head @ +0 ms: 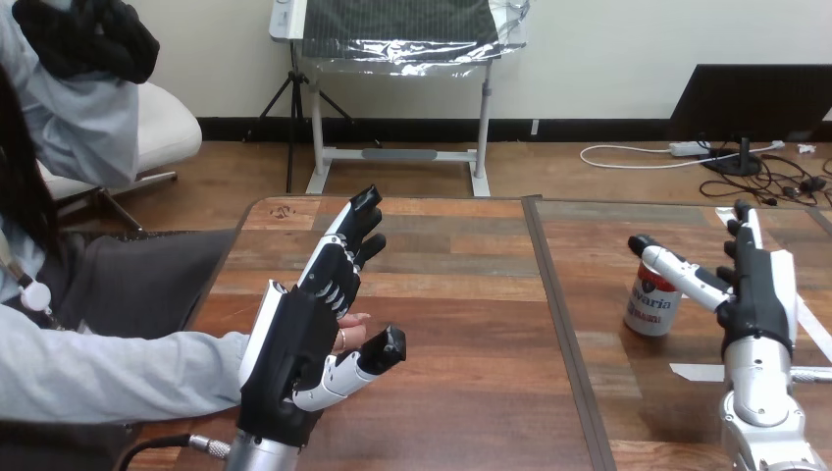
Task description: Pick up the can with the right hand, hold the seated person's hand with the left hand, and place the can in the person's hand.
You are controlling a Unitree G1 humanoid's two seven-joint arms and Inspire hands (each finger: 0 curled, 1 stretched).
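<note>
Fig.: R hand (755, 294) spread, thumb across red-and-white can (650, 306) at its thumb side, prob. pre-grasp. L hand (289, 343) spread, person's hand (350, 332) behind its palm, seemingly not yet clasped.

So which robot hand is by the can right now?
The right hand, open, with its thumb reaching over the can. The left hand stands beside the person's hand, far from the can.
</note>
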